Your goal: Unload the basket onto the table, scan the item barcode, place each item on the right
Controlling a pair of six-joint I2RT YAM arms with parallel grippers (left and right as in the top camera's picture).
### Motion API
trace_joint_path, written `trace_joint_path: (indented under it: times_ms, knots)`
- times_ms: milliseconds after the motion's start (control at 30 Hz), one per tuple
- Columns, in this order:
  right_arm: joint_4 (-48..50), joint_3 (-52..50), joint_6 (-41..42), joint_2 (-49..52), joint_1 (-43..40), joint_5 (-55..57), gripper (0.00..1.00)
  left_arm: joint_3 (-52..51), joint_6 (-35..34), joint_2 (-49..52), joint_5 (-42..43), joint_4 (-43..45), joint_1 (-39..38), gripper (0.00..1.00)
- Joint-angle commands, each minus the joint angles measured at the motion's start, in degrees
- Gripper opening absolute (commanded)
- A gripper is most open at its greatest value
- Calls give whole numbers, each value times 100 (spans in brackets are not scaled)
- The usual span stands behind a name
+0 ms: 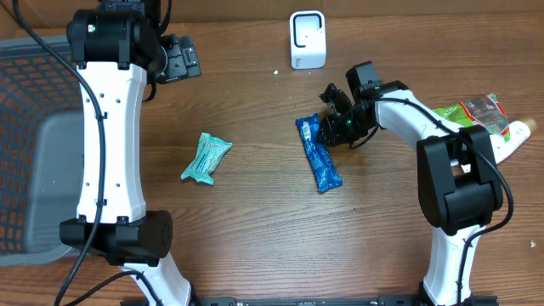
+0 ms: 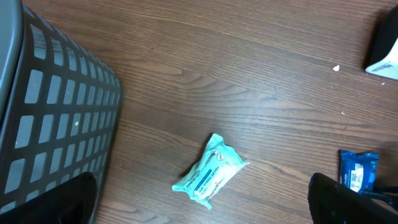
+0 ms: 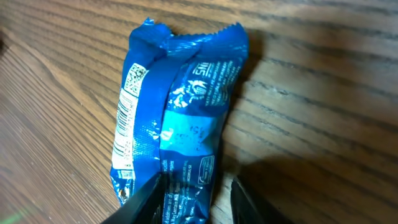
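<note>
**Mia:** Where is the blue packet (image 1: 320, 156)?

**Tom:** It lies flat on the table (image 1: 255, 229), near the middle and a bit to the right. The scanner (image 1: 307, 39) stands at the back, well apart from it.

**Mia:** Who is picking it up?

**Tom:** The right gripper (image 3: 193, 190). It is low over the end of the packet that is nearer the scanner. Its fingers (image 3: 142, 198) are half open, one over the packet and the other beside it. One touches the wrapper and the other has a small gap beside it. I think it has no real hold yet.

**Mia:** And the left gripper (image 1: 180, 58)?

**Tom:** It is up at the back, near the basket (image 1: 25, 102). Its fingers (image 2: 78, 199) are wide open and hold nothing. A teal packet (image 2: 211, 171) lies on the table below it, and nothing touches it.

**Mia:** So which step is this?

**Tom:** The grab, I would say. Nothing has been scanned yet.

**Mia:** Can you see the barcode (image 3: 124, 127)?

**Tom:** Yes. It runs along one long edge of the packet and faces up.

**Mia:** What comes next?

**Tom:** The fingers need to squeeze until both press the wrapper. The wrapper is soft and shiny, so the hold should be firm but not crushing. Then the packet must go up and over to the scanner. It has to be turned so the barcode faces the scanner's front, with no finger over the stripes.
</note>
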Motion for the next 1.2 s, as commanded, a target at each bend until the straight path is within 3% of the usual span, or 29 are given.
trace_joint_path:
  times_ms: [0, 67, 233, 400, 467, 533, 767, 1167]
  knots:
    - [-79, -337, 136, 157, 221, 149, 36, 2, 90, 7, -72, 9, -7, 100]
    - [-155, -341, 133, 157, 321, 74, 37, 0, 90, 7, -72, 9, -7, 100]
    - [-208, -339, 131, 157, 439, 76, 58, 0, 90, 7, -72, 9, -11, 100]
    - [-468, -133, -105, 155, 391, 59, 63, 0, 90, 9, -72, 9, -2, 100]
    - [-863, 133, -568, 155, 378, 146, 78, 0, 90, 9, -72, 9, -15, 100]
    - [-1294, 437, -925, 155, 376, 358, 86, 0, 90, 9, -72, 9, -17, 100]
    - [-1759, 682, -2223, 170, 538, 496, 88, 0, 90, 9, -72, 9, -9, 99]
    - [-713, 317, -2170, 238, 691, 769, 86, 0, 90, 9, -72, 9, -11, 100]
